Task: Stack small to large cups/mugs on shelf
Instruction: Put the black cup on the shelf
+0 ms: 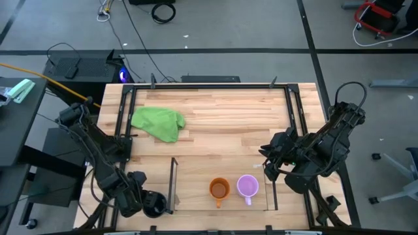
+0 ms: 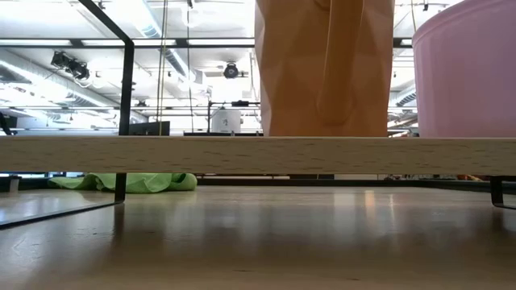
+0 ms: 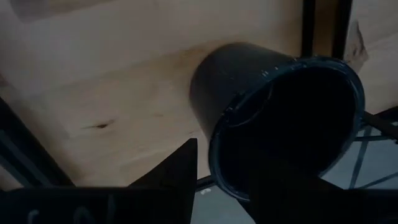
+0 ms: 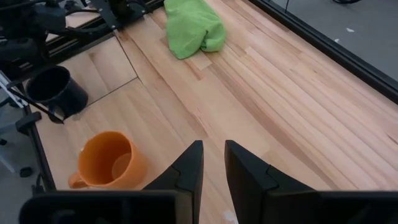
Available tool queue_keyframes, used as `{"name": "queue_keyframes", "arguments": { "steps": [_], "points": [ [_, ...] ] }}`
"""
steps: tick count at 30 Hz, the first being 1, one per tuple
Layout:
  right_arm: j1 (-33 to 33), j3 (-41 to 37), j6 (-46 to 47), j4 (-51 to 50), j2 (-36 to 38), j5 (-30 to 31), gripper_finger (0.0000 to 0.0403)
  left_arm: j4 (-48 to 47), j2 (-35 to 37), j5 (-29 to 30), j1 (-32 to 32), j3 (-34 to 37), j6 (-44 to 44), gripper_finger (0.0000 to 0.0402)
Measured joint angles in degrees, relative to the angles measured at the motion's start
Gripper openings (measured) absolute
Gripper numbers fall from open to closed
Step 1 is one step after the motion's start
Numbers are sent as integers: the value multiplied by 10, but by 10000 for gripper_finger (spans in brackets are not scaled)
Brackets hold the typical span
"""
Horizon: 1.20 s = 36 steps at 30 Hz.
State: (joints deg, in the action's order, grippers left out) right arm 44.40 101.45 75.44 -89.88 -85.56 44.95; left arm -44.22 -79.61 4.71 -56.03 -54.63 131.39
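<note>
High view: orange mug (image 1: 219, 189) and lilac mug (image 1: 247, 186) sit side by side inside the shelf (image 1: 189, 171), between its 2 black end frames. The dark mug (image 1: 155, 203) is just outside the shelf's left frame, left gripper (image 1: 138, 199) part open at its rim.

Left wrist view: jaws straddle the dark mug's wall.

Right wrist view: right gripper (image 4: 213, 163) hovers near the orange mug, jaws barely apart, green cloth (image 4: 191, 28) beyond.
</note>
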Motion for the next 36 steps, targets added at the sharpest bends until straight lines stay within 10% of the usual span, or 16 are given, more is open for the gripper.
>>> {"name": "queue_keyframes", "arguments": {
  "steps": [21,36],
  "points": [
    [0,0,0,4,0,0,74,11,-48,-24,3,0,-2,124],
    [0,0,0,4,0,12,74,-14,-46,-10,17,0,-70,27]
  ]
}}
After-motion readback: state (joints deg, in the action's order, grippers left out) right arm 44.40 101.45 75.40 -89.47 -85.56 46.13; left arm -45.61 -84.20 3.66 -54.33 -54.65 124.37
